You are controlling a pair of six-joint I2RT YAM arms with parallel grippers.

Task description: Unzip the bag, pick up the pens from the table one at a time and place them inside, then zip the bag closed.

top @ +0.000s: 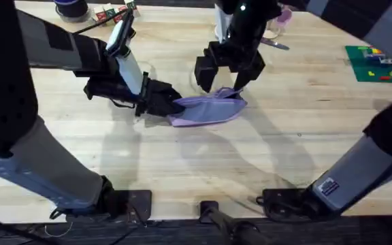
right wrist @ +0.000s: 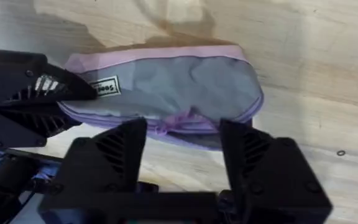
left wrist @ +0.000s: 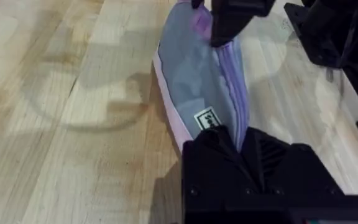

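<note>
The lavender bag (top: 209, 109) is held above the wooden table (top: 182, 163), its grey side panel (right wrist: 179, 84) facing up in the right wrist view. My left gripper (top: 175, 105) is shut on the bag's left end, the fabric pinched between its black fingers (left wrist: 210, 149). Just above the bag's right half hangs my right gripper (top: 226, 78), open. Its fingers (right wrist: 114, 149) straddle the zipper edge (right wrist: 166, 127) without closing on it. In the left wrist view the zipper (left wrist: 232, 74) runs away toward the right gripper's finger (left wrist: 229, 22). The pens are out of view.
A small green mat (top: 371, 64) with coloured bits lies at the far right. A dark bowl (top: 70, 8) and small items (top: 107, 13) sit at the back left. A slim metallic object (top: 275, 45) lies behind the right gripper.
</note>
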